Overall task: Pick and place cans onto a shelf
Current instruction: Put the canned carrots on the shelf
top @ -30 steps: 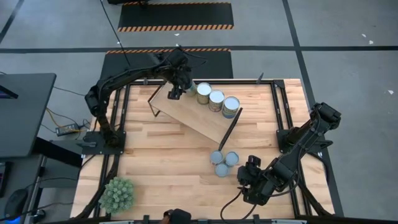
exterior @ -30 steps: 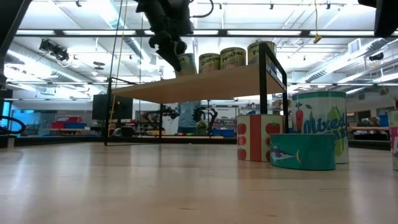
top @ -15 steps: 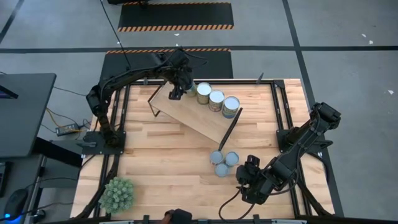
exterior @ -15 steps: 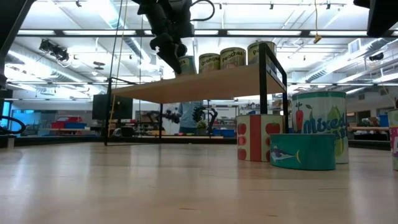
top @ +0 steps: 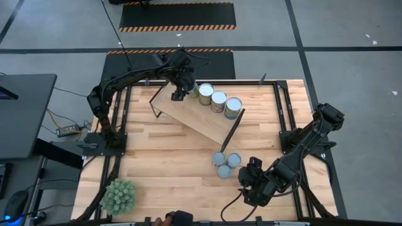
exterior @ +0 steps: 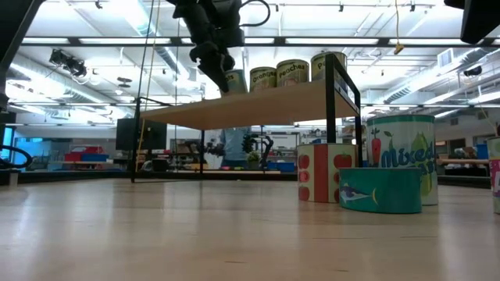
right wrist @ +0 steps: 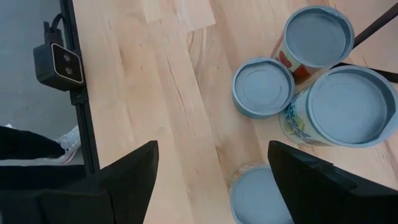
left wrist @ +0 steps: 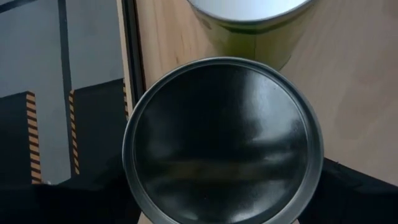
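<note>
Cans (top: pixel 218 101) atop shelf (top: pixel 195 115)

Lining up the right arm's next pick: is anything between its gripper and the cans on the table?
Nothing visible. The right gripper, fingers open, sits beside the cans on the table, with one right at its fingers. The shelf leg stands on their far side.

Two black jointed arms (top: pixel 125 78), dark cables along links, black two-finger claws.
</note>
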